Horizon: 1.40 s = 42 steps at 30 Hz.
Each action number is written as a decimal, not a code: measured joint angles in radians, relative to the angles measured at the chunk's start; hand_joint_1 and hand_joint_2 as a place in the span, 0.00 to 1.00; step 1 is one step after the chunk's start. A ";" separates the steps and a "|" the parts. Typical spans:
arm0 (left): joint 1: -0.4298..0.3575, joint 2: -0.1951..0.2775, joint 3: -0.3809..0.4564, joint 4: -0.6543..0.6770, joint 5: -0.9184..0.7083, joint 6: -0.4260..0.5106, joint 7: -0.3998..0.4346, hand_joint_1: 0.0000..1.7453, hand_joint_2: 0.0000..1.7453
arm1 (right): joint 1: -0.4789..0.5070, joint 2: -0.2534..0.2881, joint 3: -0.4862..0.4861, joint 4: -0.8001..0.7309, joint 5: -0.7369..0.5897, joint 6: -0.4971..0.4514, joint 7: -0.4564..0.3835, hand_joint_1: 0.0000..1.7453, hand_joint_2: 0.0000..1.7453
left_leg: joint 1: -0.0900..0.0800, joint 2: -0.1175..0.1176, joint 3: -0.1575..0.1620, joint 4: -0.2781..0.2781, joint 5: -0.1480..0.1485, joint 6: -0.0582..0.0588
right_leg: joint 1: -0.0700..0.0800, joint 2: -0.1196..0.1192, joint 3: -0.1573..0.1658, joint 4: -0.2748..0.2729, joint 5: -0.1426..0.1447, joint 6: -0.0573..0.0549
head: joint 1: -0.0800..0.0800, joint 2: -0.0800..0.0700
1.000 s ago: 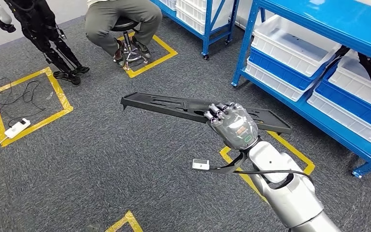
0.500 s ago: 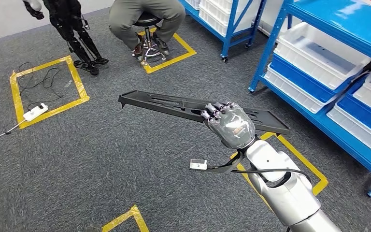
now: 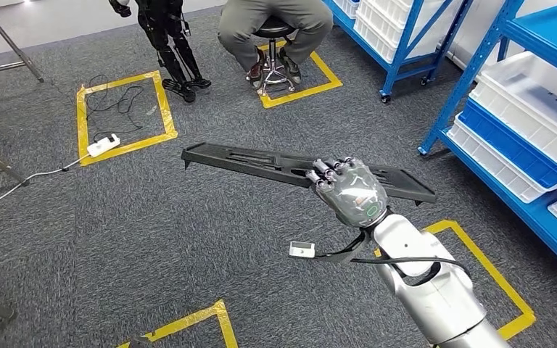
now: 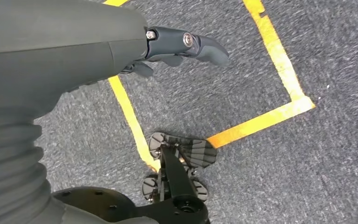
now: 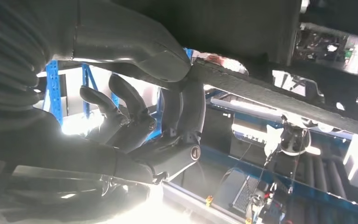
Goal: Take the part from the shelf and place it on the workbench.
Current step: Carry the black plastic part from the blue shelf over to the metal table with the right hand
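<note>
Near, lower right of the head view: right hand [image 3: 349,190] gripping the part [image 3: 261,159] from its near side, fingers [image 3: 326,171] curled over its near edge. Part black, long, flat, slotted along its length; held level above the carpet [image 3: 152,239] at mid frame, long axis running left to right, left end slightly higher in the frame. Left hand [image 4: 186,44] hanging over floor tape [image 4: 279,51], holding nothing, fingers loosely apart. Farther, at right: blue shelf [image 3: 442,94].

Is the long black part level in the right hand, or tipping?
Roughly level. The long black part spans flat above the carpet, with the right hand gripping it nearer its right end.
</note>
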 joint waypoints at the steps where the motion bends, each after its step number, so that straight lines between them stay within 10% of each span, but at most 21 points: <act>1: 0.000 0.001 0.000 0.000 0.000 0.000 0.000 0.00 1.00 | -0.001 0.001 0.000 -0.001 0.000 0.000 0.000 0.97 1.00 | 0.000 0.020 -0.010 0.022 -0.015 -0.005 | -0.002 -0.008 0.003 -0.002 0.001 -0.008 | -0.003 0.000; 6: -0.003 0.000 0.000 0.000 -0.002 0.000 0.000 0.00 1.00 | 0.001 0.003 0.000 -0.003 0.000 0.000 0.000 0.97 1.00 | 0.006 0.110 -0.137 0.284 -0.125 -0.019 | 0.012 -0.051 0.009 -0.004 -0.005 -0.027 | -0.010 0.000; 12: -0.006 0.002 0.000 0.000 -0.001 0.000 0.000 0.00 1.00 | 0.000 0.003 0.000 -0.005 0.000 0.000 0.000 0.97 1.00 | -0.015 0.173 0.013 0.005 -0.014 0.017 | 0.028 -0.101 0.019 -0.005 -0.015 -0.024 | -0.009 0.000; 16: -0.006 0.001 0.000 0.000 -0.002 0.000 0.000 0.00 1.00 | 0.000 0.003 -0.001 -0.008 0.000 0.000 0.000 0.97 1.00 | -0.013 0.136 0.023 -0.018 -0.001 0.036 | 0.031 -0.102 0.013 0.015 -0.033 -0.012 | -0.011 0.000; 21: -0.010 -0.001 0.000 0.000 -0.006 -0.003 0.000 0.00 1.00 | 0.012 -0.003 -0.002 -0.009 0.001 0.000 0.000 0.97 1.00 | -0.005 0.073 0.030 -0.035 0.014 0.046 | 0.020 -0.021 -0.125 0.295 -0.141 -0.012 | -0.004 0.000; 25: -0.009 -0.004 0.000 0.000 -0.009 -0.004 0.001 0.00 1.00 | 0.017 -0.005 -0.002 -0.009 0.002 0.000 0.001 0.97 1.00 | -0.006 0.019 0.030 -0.030 0.013 0.035 | 0.004 0.012 -0.033 0.080 -0.038 0.024 | -0.003 0.000; 29: -0.006 -0.003 0.000 0.000 -0.010 -0.004 0.002 0.00 1.00 | 0.019 -0.002 0.000 -0.009 0.003 0.000 0.002 0.97 1.00 | -0.006 -0.012 0.016 -0.023 0.012 0.012 | 0.002 0.022 0.006 -0.009 -0.001 0.008 | -0.003 0.000; 34: -0.003 -0.001 0.001 0.000 -0.014 -0.003 0.004 0.00 1.00 | 0.018 0.003 0.000 -0.010 0.004 0.000 0.002 0.97 1.00 | 0.000 0.089 -0.072 0.164 -0.090 -0.011 | 0.006 -0.021 0.017 -0.014 -0.003 -0.025 | -0.011 0.000; 37: -0.002 -0.002 0.001 0.000 -0.014 -0.003 0.004 0.00 1.00 | 0.019 0.003 0.000 -0.009 0.004 0.000 0.002 0.97 1.00 | 0.005 0.108 -0.135 0.285 -0.123 -0.012 | 0.018 -0.052 0.020 -0.013 -0.009 -0.032 | -0.012 0.000; 42: -0.004 0.001 0.003 0.000 -0.014 0.000 0.003 0.00 1.00 | 0.018 0.004 0.000 -0.009 0.004 0.000 0.002 0.97 1.00 | -0.017 0.163 0.010 0.012 -0.009 0.024 | 0.032 -0.095 0.033 -0.015 -0.021 -0.031 | -0.010 0.000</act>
